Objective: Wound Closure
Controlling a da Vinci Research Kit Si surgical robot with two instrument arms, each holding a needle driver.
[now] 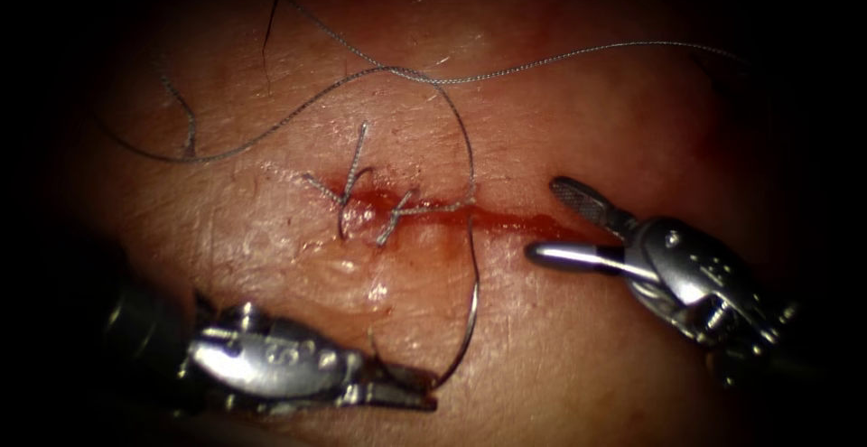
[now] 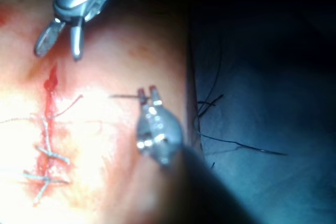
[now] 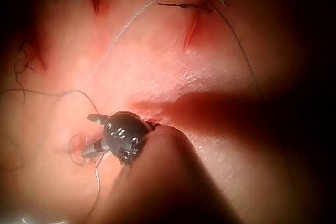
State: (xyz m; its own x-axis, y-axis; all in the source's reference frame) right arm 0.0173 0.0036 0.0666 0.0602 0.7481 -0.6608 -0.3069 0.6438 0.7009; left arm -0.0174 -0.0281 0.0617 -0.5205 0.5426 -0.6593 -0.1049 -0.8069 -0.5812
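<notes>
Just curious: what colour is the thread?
Grey thread, clearest in the endoscope view.

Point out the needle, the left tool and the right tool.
needle (image 1: 471,307), endoscope view, mid-curve below the cut.
left tool (image 1: 424,391), endoscope view, jaw tips shut on the needle's end.
right tool (image 1: 553,221), endoscope view, between its open jaws.

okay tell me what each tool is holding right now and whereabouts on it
The left tool grips the needle at its lower end; the upper end sits in the cut. The right tool holds nothing, jaws open.
</notes>
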